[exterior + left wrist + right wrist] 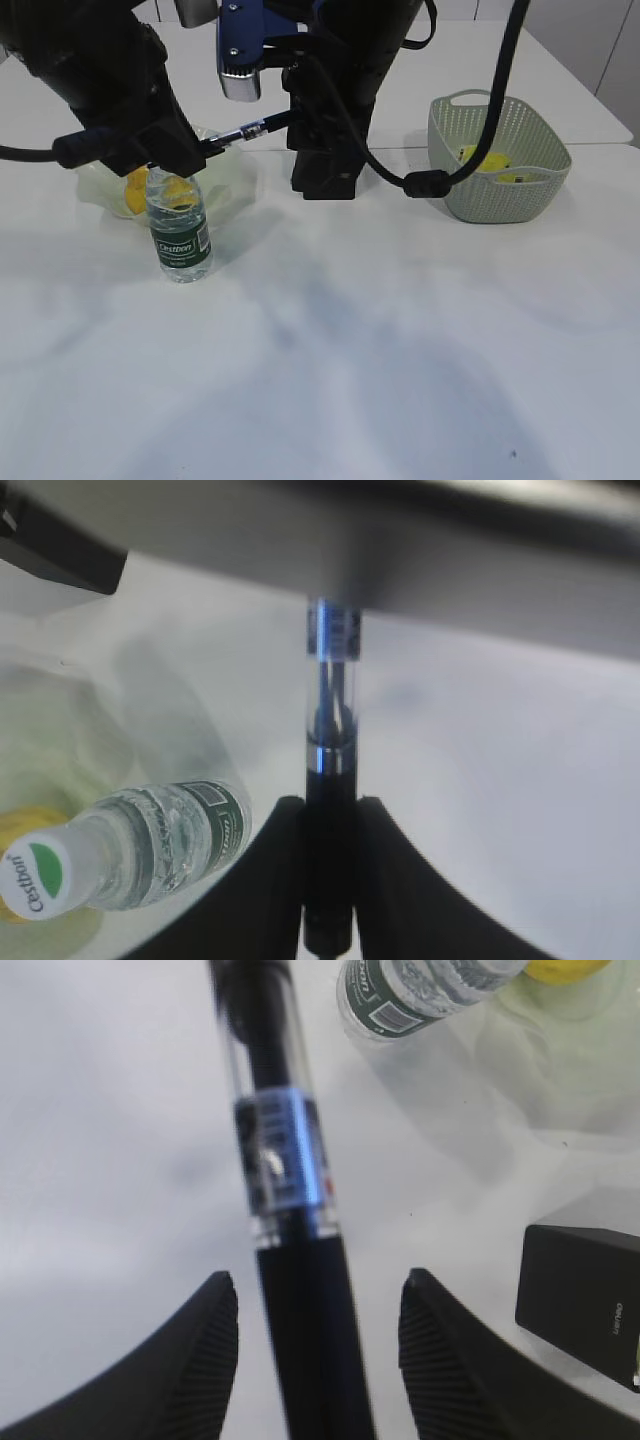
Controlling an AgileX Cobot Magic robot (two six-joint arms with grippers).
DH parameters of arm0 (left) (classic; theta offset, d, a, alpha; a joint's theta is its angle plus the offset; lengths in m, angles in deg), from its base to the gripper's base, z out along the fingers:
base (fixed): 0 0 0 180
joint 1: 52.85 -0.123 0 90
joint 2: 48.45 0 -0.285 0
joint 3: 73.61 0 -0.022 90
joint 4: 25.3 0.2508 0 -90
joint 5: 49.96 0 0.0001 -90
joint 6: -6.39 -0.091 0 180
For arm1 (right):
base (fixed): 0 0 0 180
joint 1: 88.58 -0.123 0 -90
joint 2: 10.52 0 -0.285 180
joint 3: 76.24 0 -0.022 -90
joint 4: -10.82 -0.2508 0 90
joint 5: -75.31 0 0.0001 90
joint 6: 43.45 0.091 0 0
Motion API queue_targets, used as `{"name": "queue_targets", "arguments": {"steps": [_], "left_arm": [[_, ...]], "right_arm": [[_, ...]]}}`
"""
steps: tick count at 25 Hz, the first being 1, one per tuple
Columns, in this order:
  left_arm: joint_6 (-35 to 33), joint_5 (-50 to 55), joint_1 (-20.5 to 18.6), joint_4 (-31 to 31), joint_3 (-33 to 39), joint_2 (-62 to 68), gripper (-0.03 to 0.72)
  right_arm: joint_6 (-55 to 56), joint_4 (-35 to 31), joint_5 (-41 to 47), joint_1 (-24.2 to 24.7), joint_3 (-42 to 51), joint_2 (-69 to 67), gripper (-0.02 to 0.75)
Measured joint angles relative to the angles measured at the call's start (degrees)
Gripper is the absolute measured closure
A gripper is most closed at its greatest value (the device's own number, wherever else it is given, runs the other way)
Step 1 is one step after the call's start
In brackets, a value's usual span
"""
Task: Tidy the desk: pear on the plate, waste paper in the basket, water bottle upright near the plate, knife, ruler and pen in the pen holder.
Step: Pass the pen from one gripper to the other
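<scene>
1. Passing between the arms, the pen point(247, 130) hangs in the air above the counter point(330, 340), to the right of the plate point(100, 190).
2. The left fingers point(330, 825) are clamped narrow on one end; the right fingers point(318, 1320) stand wide around the other, not touching it.
3. The water bottle point(179, 232) stands upright beside the plate, the pear point(137, 192) lies on it, and yellow waste paper point(487, 160) is in the basket point(500, 195).
4. Next, I judge, the right fingers must close before the left let go, then carry the pen to the pen holder point(578, 1290).

Pear point(135, 192) on plate point(100, 185) — bottle point(178, 232) before.
</scene>
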Motion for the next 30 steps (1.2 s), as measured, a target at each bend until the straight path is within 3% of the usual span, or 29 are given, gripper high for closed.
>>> {"name": "queue_targets", "arguments": {"steps": [30], "left_arm": [[-0.41, -0.20, 1.69, 1.40, 0.00, 0.00, 0.592]], "right_arm": [[0.93, 1.10, 0.00, -0.36, 0.00, 0.00, 0.351]]}}
